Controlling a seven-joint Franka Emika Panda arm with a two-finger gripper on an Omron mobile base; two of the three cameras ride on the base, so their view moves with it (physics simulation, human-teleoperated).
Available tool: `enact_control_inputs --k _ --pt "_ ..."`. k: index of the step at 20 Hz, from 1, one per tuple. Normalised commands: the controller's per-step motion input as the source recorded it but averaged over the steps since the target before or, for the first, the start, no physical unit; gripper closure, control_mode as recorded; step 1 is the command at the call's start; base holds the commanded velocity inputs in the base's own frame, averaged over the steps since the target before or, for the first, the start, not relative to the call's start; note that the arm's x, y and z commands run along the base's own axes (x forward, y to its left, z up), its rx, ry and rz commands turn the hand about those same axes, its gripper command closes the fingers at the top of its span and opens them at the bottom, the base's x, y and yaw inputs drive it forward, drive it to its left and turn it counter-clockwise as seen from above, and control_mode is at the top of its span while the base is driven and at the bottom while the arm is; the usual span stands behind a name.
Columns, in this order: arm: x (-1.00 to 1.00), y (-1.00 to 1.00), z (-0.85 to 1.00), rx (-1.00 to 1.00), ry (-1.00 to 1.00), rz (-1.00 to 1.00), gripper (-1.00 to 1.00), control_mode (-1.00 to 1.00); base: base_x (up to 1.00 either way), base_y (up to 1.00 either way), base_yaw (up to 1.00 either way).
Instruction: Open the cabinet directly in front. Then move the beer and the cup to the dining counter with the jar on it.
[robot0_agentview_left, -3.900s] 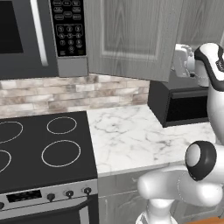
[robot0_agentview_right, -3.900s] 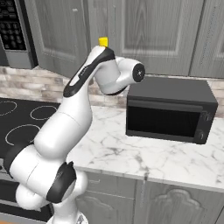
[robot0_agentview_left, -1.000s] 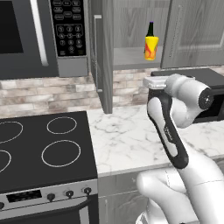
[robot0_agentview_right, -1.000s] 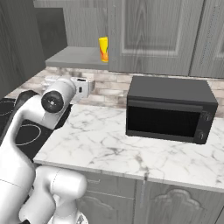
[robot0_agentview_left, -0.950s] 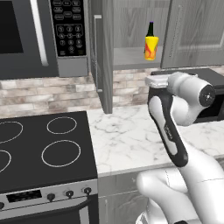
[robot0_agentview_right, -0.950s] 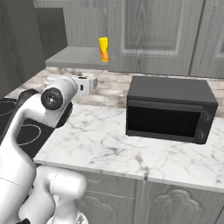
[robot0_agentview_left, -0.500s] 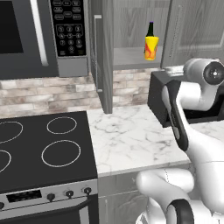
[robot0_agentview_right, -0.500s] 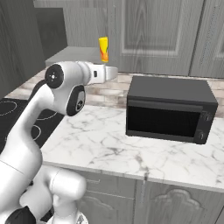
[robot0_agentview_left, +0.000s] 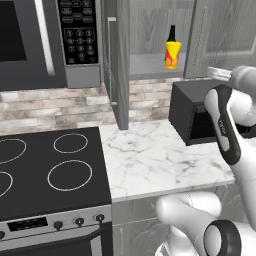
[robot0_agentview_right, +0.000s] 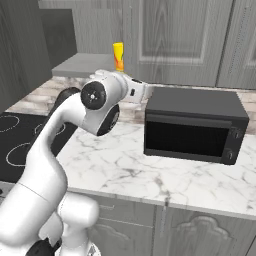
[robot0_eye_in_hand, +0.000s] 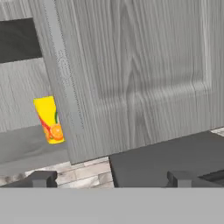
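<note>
Cup (robot0_eye_in_hand: 49, 119) sits up-left of gripper (robot0_eye_in_hand: 112, 178), jaws apart, empty; closed cabinet door (robot0_eye_in_hand: 131, 74) dead ahead risks a knock on approach.

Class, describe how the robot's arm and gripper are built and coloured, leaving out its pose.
The arm is glossy white with rounded, tube-like links and dark round joint caps. One link carries small grey lettering. The gripper ends in two small dark, blocky fingertips.
</note>
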Motion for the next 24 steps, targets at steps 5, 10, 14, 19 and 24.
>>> enact_control_inputs --k 5,10,14,19,24 --pt "0.00 -0.30 -0.03 0.19 -0.26 0.03 -1.00 -1.00 0.00 0.00 0.00" --pt "-0.15 0.00 0.00 0.00 -0.50 0.06 -1.00 -1.00 0.00 0.00 0.00" --pt "-0.11 0.00 0.00 0.00 -0.34 0.04 -1.00 -1.00 0.00 0.00 0.00" --pt "0.04 0.00 0.03 0.00 0.00 0.00 -1.00 -1.00 0.00 0.00 0.00" --pt "0.30 0.03 0.38 0.00 0.00 0.00 -1.00 -1.00 0.00 0.00 0.00"
